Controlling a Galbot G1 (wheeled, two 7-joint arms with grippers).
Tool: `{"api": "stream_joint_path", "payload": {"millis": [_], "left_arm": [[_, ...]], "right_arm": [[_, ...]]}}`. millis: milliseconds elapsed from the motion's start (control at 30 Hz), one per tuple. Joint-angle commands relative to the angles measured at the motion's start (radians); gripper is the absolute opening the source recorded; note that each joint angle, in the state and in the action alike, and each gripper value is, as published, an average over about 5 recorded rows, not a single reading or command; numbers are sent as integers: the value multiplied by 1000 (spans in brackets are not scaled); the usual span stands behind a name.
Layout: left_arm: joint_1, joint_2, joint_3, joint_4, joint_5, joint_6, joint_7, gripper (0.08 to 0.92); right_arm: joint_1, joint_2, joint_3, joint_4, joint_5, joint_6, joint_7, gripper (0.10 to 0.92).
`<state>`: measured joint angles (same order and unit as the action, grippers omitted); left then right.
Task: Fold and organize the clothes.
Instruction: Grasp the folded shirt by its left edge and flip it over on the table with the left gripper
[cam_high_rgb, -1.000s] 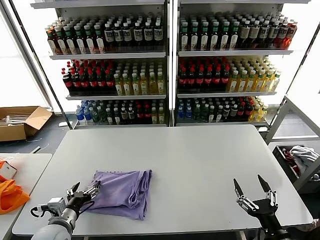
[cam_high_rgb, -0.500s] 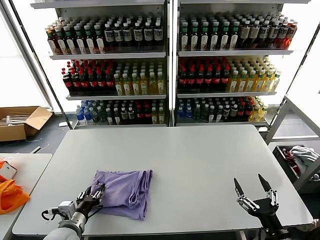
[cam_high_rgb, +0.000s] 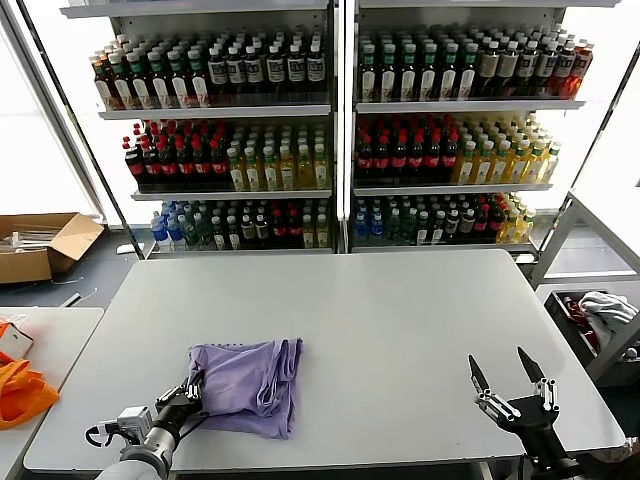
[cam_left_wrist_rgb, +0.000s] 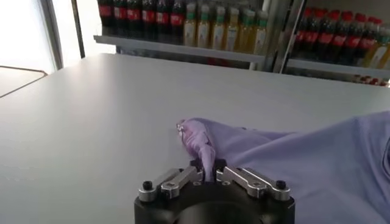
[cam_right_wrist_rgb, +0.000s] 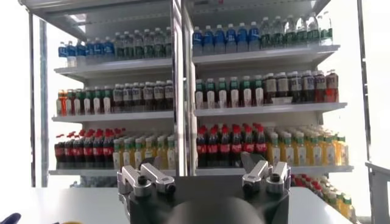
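Observation:
A lilac T-shirt (cam_high_rgb: 247, 384) lies bunched and partly folded on the grey table (cam_high_rgb: 400, 320), near its front left. My left gripper (cam_high_rgb: 190, 392) is at the shirt's left edge, shut on a pinch of the lilac cloth (cam_left_wrist_rgb: 201, 143); the wrist view shows the fabric (cam_left_wrist_rgb: 317, 164) squeezed between the jaws (cam_left_wrist_rgb: 208, 172). My right gripper (cam_high_rgb: 510, 378) stands open and empty above the table's front right corner, fingers pointing forward.
Orange fabric (cam_high_rgb: 20, 392) lies on a side table at the left. A cardboard box (cam_high_rgb: 45, 245) sits on the floor behind it. Shelves of bottles (cam_high_rgb: 330, 130) stand beyond the table. A bin with cloths (cam_high_rgb: 600, 320) is at the right.
My left gripper has moved right and down to the shirt's left edge and closed on it; the shirt lies much as before. The right arm has not moved.

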<state>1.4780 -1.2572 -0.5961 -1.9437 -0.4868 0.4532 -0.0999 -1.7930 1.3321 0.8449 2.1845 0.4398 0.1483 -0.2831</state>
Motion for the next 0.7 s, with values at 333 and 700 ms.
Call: {"api": "stream_joint_path", "payload": {"millis": [333,700], "left_arm": [[47,328,-515,72,-247,-5,38,153],[96,450,-551,-163,-398,96,-45,153]], "right_arm": [[19,-5,-19,-11,10,-3,1,823],[20,4,-35,-6,8,-3,1,823]]}}
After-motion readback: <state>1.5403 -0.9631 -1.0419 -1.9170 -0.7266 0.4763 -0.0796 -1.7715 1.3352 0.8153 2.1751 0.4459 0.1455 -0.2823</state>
